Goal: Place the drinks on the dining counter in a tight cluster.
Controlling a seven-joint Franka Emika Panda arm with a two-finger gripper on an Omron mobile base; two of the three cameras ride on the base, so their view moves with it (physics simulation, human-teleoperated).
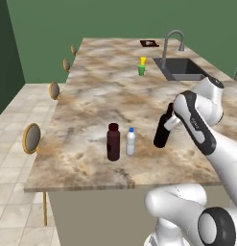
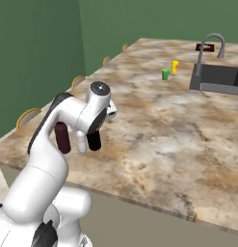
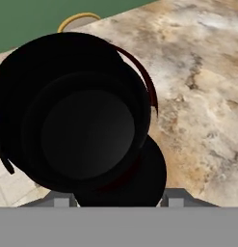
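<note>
Green walls [image 1: 48, 33] stood behind — darker panel on the far left. Pale tiled floor [image 1: 9, 158] ran beside the island. Round-backed stools [image 1: 31, 138] lined one edge — gold-rimmed. A curved steel faucet [image 1: 173, 41] rose over a dark sink [image 1: 183, 68].

Black wine bottle [image 1: 162, 134], maroon bottle [image 1: 113, 142], beige-brown marbled counter [image 1: 100, 96].

Kitchen, marbled island counter [image 1: 91, 96], sink [image 1: 182, 67], faucet [image 1: 172, 41], stools [image 1: 32, 138]
</note>
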